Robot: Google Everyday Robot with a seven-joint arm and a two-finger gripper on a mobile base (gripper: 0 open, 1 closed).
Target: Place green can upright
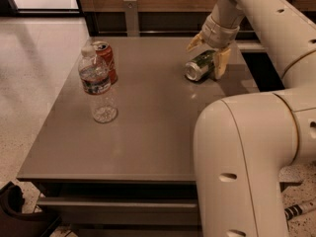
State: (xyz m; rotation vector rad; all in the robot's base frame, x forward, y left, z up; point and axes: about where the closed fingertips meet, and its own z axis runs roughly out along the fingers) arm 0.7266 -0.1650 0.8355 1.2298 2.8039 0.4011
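At the far right of the table (158,127), the green can (199,67) lies on its side, its silver end turned toward the camera and a little to the left. The gripper (205,61) has its wrist above the can and its fingers spread apart. One finger (194,42) is behind the can on the far side, and the other (220,63) is down beside it on the near right. The can lies between them. From this angle I cannot be sure whether either finger touches it, but the jaws do not look closed on it.

As for progress, the task looks to be in its opening stage. The approach seems done, with the claw straddling the can. The grasp itself is not yet made, and the can is not upright. What is left, by my reading:

- close the fingers on the can's body
- lift it off the surface
- turn it so one silver end faces down
- set it on the table and let go

Well apart on the left side stand a water bottle (98,90) and, just behind it, a red can (106,59), both upright and out of the way. The bare stretch of table near the green can should give room to stand it up.
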